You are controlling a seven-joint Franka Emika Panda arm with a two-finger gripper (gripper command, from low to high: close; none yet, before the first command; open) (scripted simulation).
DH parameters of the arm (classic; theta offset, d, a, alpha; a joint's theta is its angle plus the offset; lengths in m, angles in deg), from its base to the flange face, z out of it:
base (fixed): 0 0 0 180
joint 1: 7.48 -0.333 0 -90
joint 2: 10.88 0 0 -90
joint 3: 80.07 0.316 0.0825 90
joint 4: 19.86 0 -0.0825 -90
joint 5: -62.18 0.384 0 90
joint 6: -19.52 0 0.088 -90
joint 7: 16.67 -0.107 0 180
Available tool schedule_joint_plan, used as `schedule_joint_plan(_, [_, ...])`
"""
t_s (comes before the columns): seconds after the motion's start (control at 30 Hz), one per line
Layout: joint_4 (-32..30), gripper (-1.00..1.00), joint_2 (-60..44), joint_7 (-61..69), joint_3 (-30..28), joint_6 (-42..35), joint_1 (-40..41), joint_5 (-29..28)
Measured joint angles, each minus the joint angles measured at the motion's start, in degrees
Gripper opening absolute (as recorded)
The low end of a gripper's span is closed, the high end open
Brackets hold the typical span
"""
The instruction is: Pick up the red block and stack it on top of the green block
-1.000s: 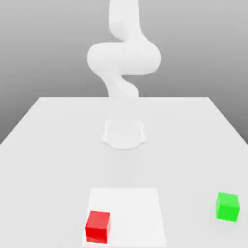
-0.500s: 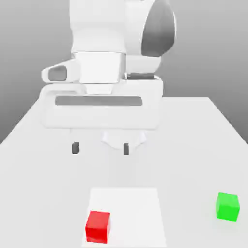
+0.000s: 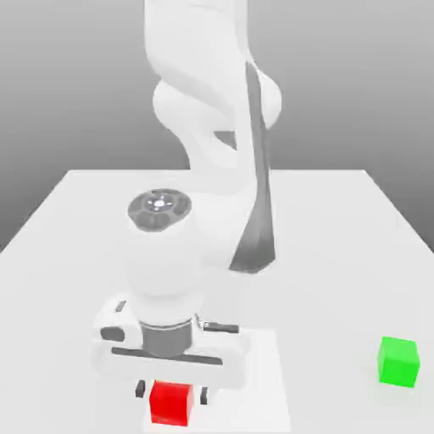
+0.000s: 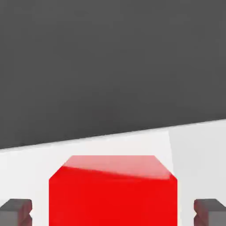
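Two dark fingers (image 3: 141, 389) flank the red block (image 3: 170, 403), one on each side of it, and they stand open, clear of its side faces; in the hand view the block (image 4: 113, 194) sits squarely between the finger tips (image 4: 16, 211), and a pale strip shows at each tip there, so the fingers are not yet in contact with it. The gripper (image 3: 171, 391) reads as still open around the block, which rests on the table (image 3: 76, 246), on a slightly brighter square patch of it (a marking, by the look of it).

Why centred like this? Taking the cube across two opposite flat faces, with the fingers low on its sides, should keep it from twisting once it leaves the surface. That matters, because it has to land flat on another cube.

Above and behind the fingers, the white arm (image 3: 212, 127) leans forward over the table from its base at the back, folds at the elbow and brings the wrist down so that the hand points straight at the table top, its broad body level above the block.

To the exterior view's right, well apart from the fingers and roughly as near the table's front edge as they are, stands the green block (image 3: 398, 362), upright with nothing on it. I judge the task to be at the grasp: the lift, the carry across and the placing are all not yet done.
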Motion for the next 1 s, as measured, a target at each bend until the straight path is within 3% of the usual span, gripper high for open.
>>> schedule_joint_plan(0.13, [0.0,-1.0,0.1,-0.1,0.0,-0.1,0.0,-0.1])
schedule_joint_plan(0.3, [-1.4,-1.0,9.0,-1.5,-0.7,-7.6,-0.7,-1.7])
schedule_joint_plan(0.73, [-0.2,-1.0,13.8,-29.4,15.6,-13.8,-23.6,-6.4])
schedule_joint_plan(0.87, [0.4,-1.0,7.5,-34.3,15.0,-8.2,-26.7,-10.3])
schedule_joint_plan(0.9, [0.5,1.0,5.6,-34.9,14.2,-6.5,-27.5,-11.1])
schedule_joint_plan(1.0, [0.5,1.0,5.6,-34.9,14.2,-6.5,-27.5,-11.1])
